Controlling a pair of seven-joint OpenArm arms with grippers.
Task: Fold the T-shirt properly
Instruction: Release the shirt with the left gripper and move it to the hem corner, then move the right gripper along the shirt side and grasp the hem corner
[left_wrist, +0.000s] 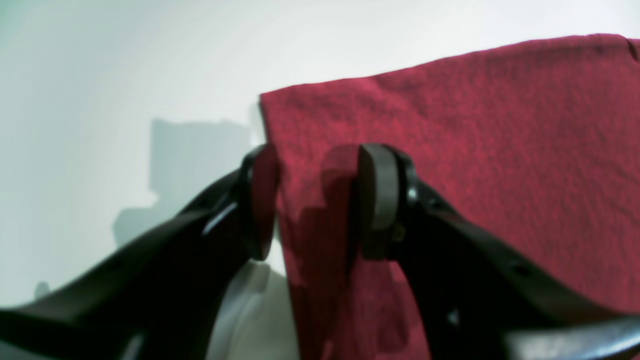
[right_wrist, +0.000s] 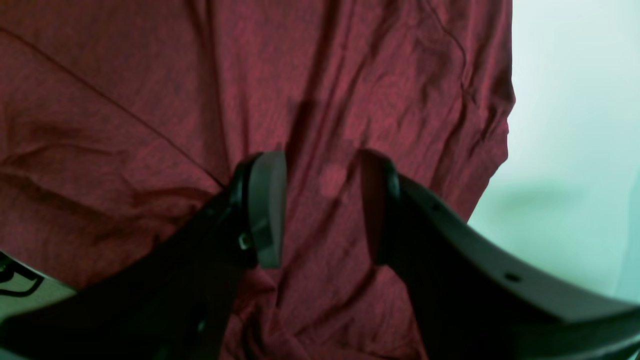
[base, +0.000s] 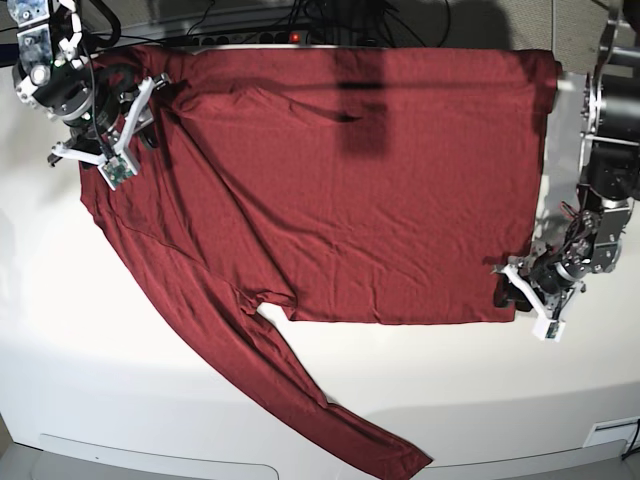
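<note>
The dark red T-shirt (base: 350, 200) lies spread flat on the white table (base: 120, 340), one long sleeve (base: 300, 390) trailing toward the front edge. My left gripper (base: 510, 285) sits at the shirt's lower right corner. In the left wrist view it (left_wrist: 320, 200) is open, its jaws straddling the shirt's side edge (left_wrist: 285, 210), with fabric between them and no grip. My right gripper (base: 125, 135) hovers over the shirt's upper left shoulder area. In the right wrist view it (right_wrist: 322, 200) is open above wrinkled fabric (right_wrist: 150, 125).
Cables and a power strip (base: 300, 30) run along the table's back edge, behind the shirt. The left arm's column (base: 610, 130) stands at the right side. Bare white table (left_wrist: 125, 75) surrounds the shirt at front and right.
</note>
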